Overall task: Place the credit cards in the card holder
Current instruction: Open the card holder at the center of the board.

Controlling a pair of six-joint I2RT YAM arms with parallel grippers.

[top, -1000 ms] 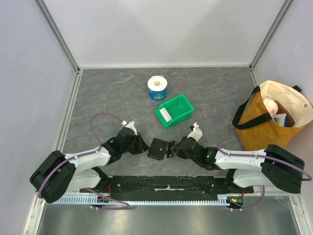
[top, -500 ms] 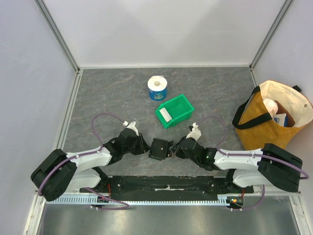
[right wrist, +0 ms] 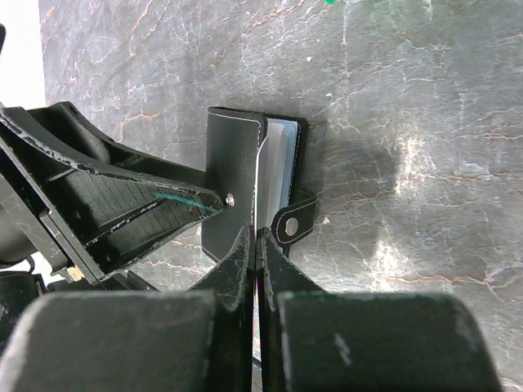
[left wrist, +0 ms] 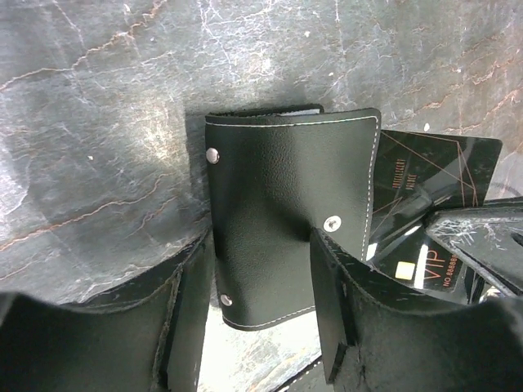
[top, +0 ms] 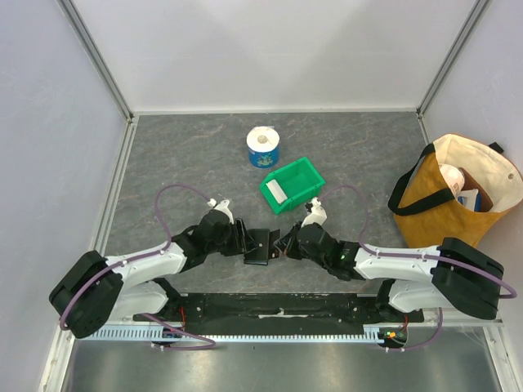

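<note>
black leather card holder (left wrist: pixel 286 212) – one – one black card (left wrist: pixel 433 171) beside it.

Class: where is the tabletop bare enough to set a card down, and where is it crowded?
Bare: far left, between wall rail and blue roll; also between green bin and tote bag. Crowded: near centre, where left gripper and right gripper, pinching the black card, meet at the card holder.
</note>
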